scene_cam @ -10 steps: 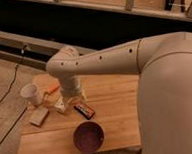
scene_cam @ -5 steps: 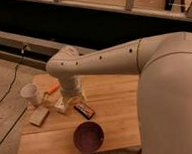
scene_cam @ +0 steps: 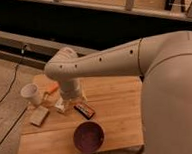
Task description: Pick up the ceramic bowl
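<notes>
Indoors, hand [scene_cam: 69,102] over wooden table [scene_cam: 118,110] behind ceramic bowl [scene_cam: 88,136].

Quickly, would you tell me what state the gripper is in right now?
Gripper: part open; it sits low over the wooden table, apart from the ceramic bowl.

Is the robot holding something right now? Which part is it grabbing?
Not the ceramic bowl: it sits alone on the table. The gripper hangs farther back, near the white cup; whether it grips anything there cannot be told.
</notes>
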`<control>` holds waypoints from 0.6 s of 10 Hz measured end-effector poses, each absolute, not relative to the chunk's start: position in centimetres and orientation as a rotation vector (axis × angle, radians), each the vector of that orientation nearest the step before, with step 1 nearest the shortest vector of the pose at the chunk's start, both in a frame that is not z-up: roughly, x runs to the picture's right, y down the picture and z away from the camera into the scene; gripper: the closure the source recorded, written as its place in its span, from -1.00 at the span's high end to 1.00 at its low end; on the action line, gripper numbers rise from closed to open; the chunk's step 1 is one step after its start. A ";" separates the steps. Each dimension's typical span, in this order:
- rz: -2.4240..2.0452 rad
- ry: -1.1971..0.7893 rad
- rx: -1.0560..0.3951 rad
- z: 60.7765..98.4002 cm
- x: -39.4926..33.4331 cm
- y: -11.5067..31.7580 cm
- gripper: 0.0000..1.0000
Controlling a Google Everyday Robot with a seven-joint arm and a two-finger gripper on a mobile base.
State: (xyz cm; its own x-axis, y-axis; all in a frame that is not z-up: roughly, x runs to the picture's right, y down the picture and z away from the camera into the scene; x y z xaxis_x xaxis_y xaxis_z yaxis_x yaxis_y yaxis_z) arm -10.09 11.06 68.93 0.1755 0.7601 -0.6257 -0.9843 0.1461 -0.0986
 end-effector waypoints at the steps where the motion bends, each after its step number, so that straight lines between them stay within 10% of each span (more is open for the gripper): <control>1: 1.294 0.475 -0.542 68.1 -9.5 11.8 0.30; 6: 1.288 0.522 -0.488 65.0 -4.5 17.1 0.30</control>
